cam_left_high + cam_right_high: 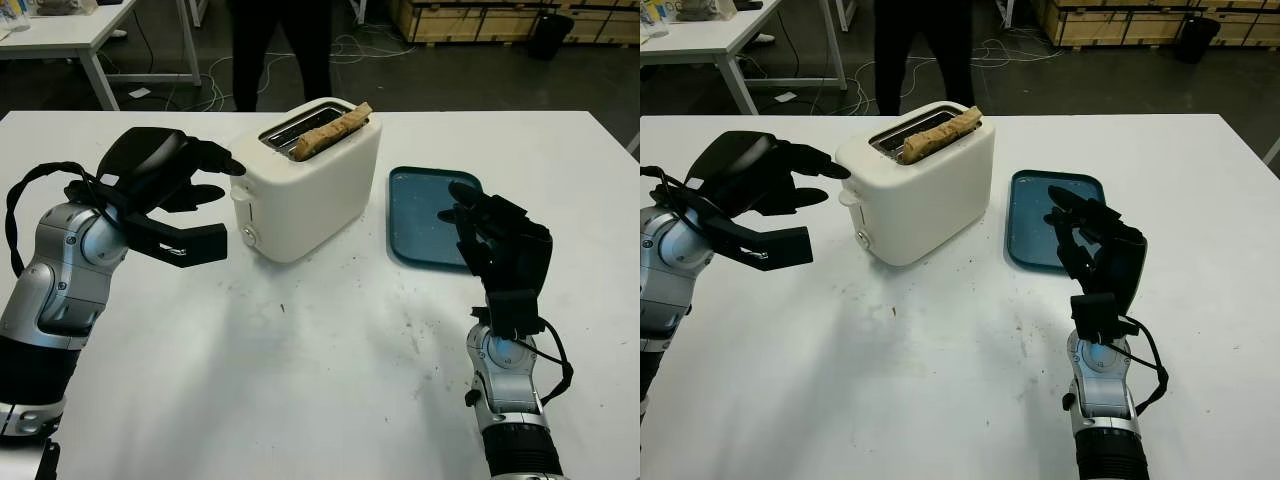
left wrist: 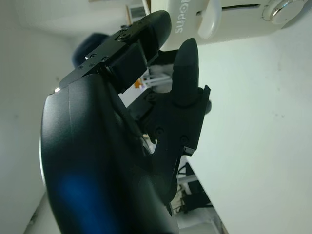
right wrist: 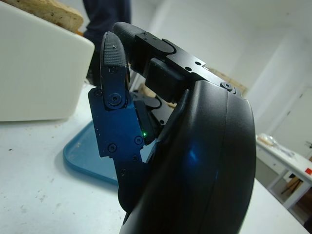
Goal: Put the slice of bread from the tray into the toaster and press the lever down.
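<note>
A white toaster (image 1: 305,180) stands in the middle of the white table. A brown slice of bread (image 1: 330,131) sticks out of its near slot. The toaster's white lever (image 1: 243,197) is on the end that faces my left hand (image 1: 205,170). That black hand hovers just left of the toaster's end, its fingertip close above the lever (image 2: 209,19), holding nothing. The blue tray (image 1: 425,215) lies right of the toaster with nothing on it. My right hand (image 1: 495,240) is raised over the tray's near edge, open.
A person in dark trousers (image 1: 280,50) stands behind the table's far edge. A white desk (image 1: 90,35) is at the back left, wooden crates (image 1: 500,18) at the back right. Cables lie on the floor.
</note>
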